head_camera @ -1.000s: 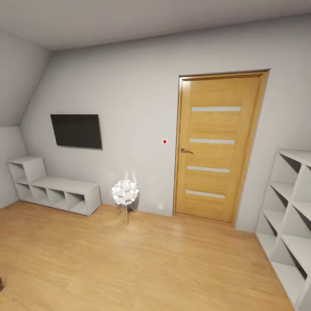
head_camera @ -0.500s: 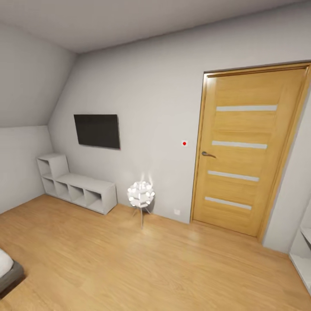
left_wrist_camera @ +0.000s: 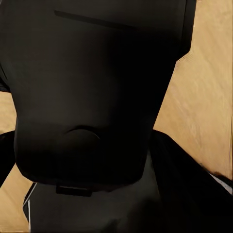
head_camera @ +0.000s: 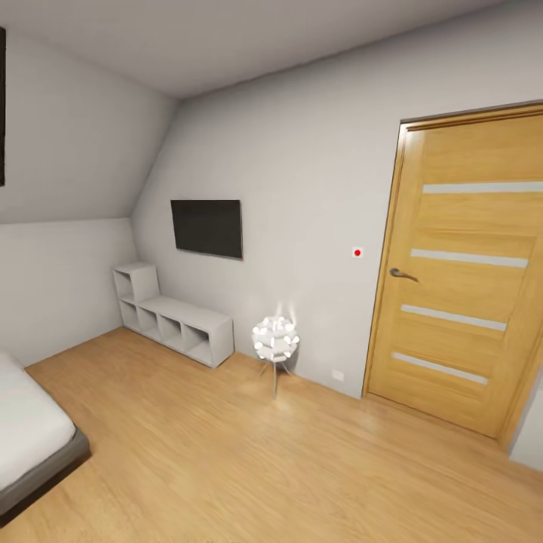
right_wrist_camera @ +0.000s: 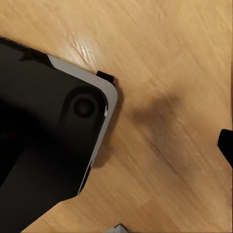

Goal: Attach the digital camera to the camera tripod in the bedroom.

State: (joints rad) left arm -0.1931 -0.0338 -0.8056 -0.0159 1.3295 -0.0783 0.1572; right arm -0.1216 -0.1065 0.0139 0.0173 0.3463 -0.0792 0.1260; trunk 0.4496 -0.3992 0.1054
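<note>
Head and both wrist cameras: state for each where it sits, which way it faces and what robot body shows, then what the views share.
Head view: on the robot's head, facing a white wall with the TV, low shelf, lamp, door and bed.
Left wrist view: on the left arm, facing down onto a dark robot body part.
Right wrist view: on the right arm, facing down at the robot's black base.
Shared: the wood floor.

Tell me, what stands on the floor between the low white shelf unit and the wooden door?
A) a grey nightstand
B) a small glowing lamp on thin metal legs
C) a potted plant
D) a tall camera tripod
B: the head view shows a small lamp with a white, lit globe on thin legs, standing by the wall between the shelf unit and the door.
</note>
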